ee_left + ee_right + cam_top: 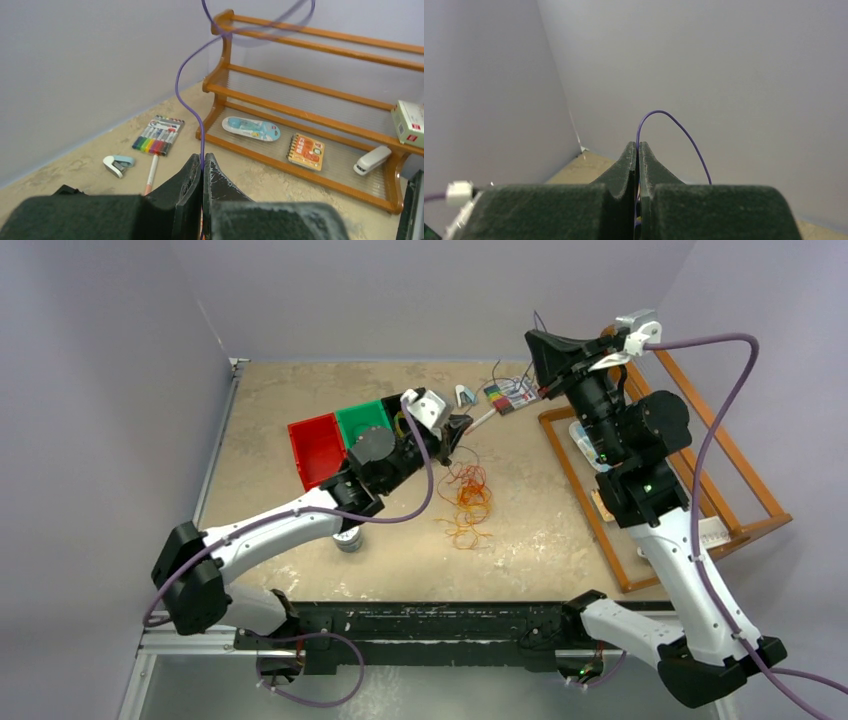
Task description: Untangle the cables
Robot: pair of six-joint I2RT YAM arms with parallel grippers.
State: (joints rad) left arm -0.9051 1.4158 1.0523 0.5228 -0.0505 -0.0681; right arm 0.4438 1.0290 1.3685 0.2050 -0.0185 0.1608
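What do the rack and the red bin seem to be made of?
The rack looks like varnished wood: orange-brown, glossy rails. Its shelves are ribbed and clear, perhaps plastic. The red bin looks like smooth moulded plastic: uniform bright colour, thin straight walls.

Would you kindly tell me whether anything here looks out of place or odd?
One marker lies loose outside the marker pack at the back, and the orange-red cables sit in a tangled heap mid-scene. Nothing looks spilled or damaged.
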